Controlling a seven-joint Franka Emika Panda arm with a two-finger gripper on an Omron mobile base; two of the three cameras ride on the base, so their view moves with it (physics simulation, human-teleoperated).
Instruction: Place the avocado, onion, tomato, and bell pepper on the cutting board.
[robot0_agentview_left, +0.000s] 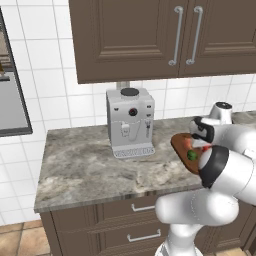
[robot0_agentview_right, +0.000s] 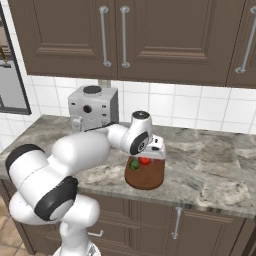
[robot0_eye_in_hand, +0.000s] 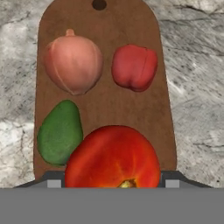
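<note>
The dark reddish-brown cutting board (robot0_eye_in_hand: 109, 109) lies on the marble counter. On it rest the tan onion (robot0_eye_in_hand: 72, 63), the red bell pepper (robot0_eye_in_hand: 134, 66) and the green avocado (robot0_eye_in_hand: 60, 133). A big red tomato (robot0_eye_in_hand: 113, 157) sits between my two fingertips, over the board's near end, and my gripper (robot0_eye_in_hand: 113, 183) is shut on it. From the right base view, the gripper (robot0_agentview_right: 150, 156) hangs just over the board (robot0_agentview_right: 145, 179), with the tomato (robot0_agentview_right: 145, 160) beside the avocado (robot0_agentview_right: 134, 164). Whether the tomato touches the wood is unclear.
A grey coffee machine (robot0_agentview_left: 130, 122) stands at the back of the counter, left of the board (robot0_agentview_left: 177, 142). Brown wall cabinets (robot0_agentview_right: 125, 35) hang overhead. The counter's front edge (robot0_agentview_left: 115, 197) runs close to the board's near end.
</note>
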